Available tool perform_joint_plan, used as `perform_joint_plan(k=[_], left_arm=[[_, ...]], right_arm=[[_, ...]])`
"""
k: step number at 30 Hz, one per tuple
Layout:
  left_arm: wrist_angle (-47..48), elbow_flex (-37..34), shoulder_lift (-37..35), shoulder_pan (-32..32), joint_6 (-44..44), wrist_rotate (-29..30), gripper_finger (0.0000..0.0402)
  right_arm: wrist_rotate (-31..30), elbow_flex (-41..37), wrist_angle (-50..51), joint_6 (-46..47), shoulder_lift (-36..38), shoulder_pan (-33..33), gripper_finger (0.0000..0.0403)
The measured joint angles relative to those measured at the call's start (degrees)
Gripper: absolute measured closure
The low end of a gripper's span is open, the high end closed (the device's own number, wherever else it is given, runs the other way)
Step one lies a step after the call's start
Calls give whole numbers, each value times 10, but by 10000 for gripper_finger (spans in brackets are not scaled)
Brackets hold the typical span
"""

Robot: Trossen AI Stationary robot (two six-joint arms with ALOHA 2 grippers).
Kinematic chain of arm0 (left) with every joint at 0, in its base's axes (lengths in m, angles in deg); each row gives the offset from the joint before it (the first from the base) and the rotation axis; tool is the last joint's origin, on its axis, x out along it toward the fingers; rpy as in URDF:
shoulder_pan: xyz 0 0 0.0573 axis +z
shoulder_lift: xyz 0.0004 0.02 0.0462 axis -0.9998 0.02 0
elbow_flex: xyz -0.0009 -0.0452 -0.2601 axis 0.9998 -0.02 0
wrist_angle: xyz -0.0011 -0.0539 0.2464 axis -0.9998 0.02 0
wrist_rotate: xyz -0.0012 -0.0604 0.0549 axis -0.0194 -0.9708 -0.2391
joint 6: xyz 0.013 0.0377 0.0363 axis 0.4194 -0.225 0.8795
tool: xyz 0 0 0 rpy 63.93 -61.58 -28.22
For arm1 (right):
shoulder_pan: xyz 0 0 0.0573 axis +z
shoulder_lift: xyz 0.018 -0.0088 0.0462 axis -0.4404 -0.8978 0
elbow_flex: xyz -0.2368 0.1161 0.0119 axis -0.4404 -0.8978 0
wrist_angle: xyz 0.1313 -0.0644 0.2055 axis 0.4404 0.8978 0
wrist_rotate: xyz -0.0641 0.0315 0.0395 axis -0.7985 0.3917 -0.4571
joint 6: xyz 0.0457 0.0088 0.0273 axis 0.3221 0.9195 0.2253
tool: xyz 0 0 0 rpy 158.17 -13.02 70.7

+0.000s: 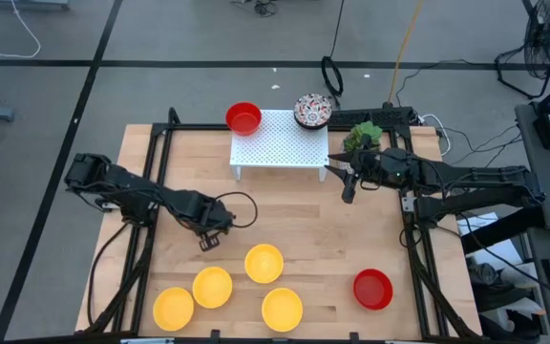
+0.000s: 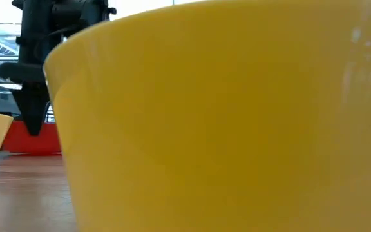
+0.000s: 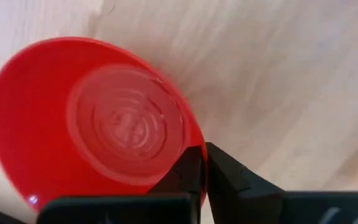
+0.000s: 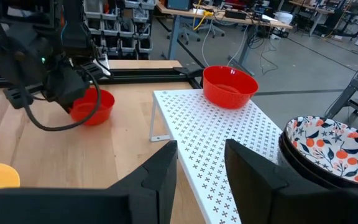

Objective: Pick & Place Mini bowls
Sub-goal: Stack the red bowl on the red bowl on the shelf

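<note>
Four yellow bowls (image 1: pixel 264 263) sit at the table's front in the high view with the left gripper (image 1: pixel 208 237) just behind them, while the left wrist view shows its fingers (image 3: pixel 191 171) pinching a red bowl's (image 3: pixel 86 121) rim, and the right wrist view shows the right gripper (image 4: pixel 201 163) parted, empty, over the white rack (image 4: pixel 219 146).

A plain yellow round bowl (image 2: pixel 237 122) fills the low view, cut off by three edges and hiding most of the counter. In the high view, the left claw (image 1: pixel 210 236) covers the glossy red bowl (image 3: pixel 92 124) it pinches. The stacked floral-patterned white bowls (image 4: pixel 331 149) run past the right wrist view's edge.
</note>
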Motion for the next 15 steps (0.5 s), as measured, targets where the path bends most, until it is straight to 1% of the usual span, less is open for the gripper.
perform_joint_plan(k=[4, 7, 10, 13, 15], left_arm=[[20, 42, 0, -6, 42, -3, 384], [55, 94, 0, -7, 81, -3, 394], [89, 157, 0, -7, 118, 1, 389], [114, 221, 0, -7, 177, 34, 376], [119, 261, 0, -3, 223, 75, 373]], right_arm=[[0, 0, 0, 0, 0, 0, 282], [0, 0, 1, 0, 0, 0, 282], [0, 0, 1, 0, 0, 0, 282], [0, 0, 1, 0, 0, 0, 282], [0, 0, 1, 0, 0, 0, 282]])
